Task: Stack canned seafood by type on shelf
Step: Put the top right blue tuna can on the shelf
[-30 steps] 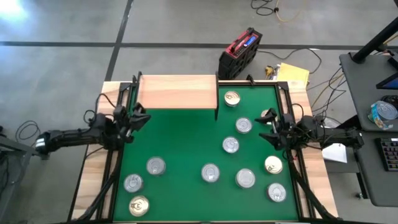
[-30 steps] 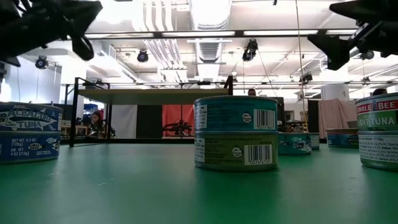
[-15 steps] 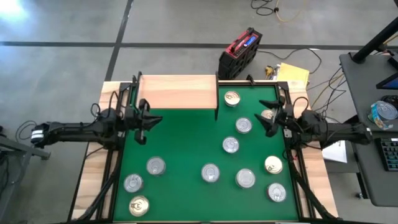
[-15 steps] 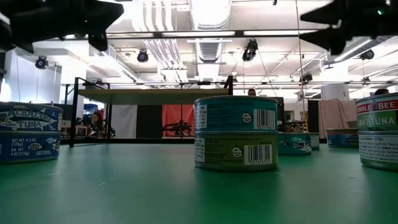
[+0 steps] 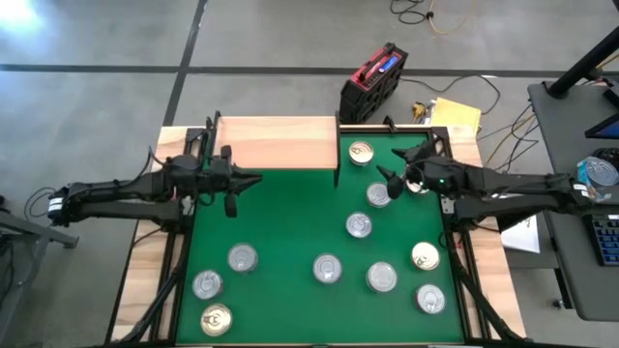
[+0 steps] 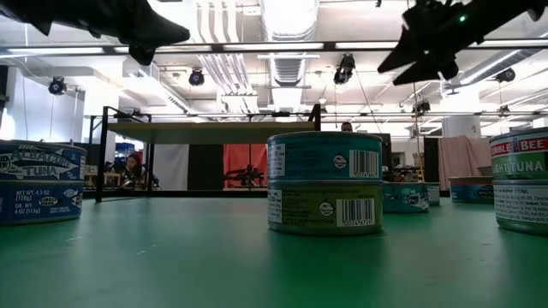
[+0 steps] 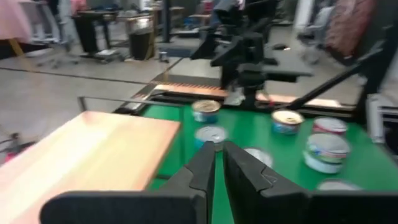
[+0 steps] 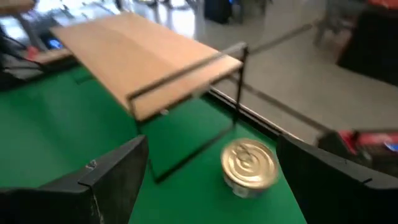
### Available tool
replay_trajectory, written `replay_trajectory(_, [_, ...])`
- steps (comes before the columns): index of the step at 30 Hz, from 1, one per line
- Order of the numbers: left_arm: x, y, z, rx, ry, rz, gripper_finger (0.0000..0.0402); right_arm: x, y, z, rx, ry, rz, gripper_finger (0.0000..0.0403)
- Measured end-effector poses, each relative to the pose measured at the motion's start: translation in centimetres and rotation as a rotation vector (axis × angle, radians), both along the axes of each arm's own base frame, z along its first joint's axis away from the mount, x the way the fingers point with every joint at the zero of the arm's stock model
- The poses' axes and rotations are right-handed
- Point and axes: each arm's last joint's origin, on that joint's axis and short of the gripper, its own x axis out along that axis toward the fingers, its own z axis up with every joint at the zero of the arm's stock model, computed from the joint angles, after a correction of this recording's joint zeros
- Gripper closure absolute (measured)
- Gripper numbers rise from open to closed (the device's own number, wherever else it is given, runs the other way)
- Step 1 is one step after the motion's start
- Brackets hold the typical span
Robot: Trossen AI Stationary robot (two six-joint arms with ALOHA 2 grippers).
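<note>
High view: the gold-topped tin (image 5: pixel 361 152) is seen at ten o'clock of the wide-open right gripper (image 5: pixel 391 177), nearer than the closed left gripper (image 5: pixel 253 180).

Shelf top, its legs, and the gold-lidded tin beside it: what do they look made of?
The shelf top looks like pale, matte wood, with faint grain lines. Its legs look like thin black metal rod, though painted wire is possible. The gold-lidded tin appears to be metal: its lid is shiny, with pressed rings and a pull tab. Its side wall is too blurred to judge.
</note>
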Motion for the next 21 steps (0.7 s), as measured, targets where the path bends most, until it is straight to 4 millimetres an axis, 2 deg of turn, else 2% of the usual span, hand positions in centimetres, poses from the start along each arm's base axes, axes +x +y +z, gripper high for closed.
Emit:
replay_trajectory(5, [0.0, 0.1, -0.1, 0.051, 0.047, 0.038, 0.0385, 0.8, -0.4, -0.5, 0.056, 0.126, -0.03, 0.0058])
replay_trajectory(14, [0.0, 0.3, -1.1, 0.056, 0.148, 0.104, 0.0385, 0.9, 0.3, -0.2, 0.343, 0.214, 0.059, 0.0058])
replay_trajectory(21, [0.6, 0.4, -1.5, 0.031, 0.159, 0.101, 0.0385, 0.9, 0.3, -0.2, 0.295, 0.255, 0.112, 0.0058])
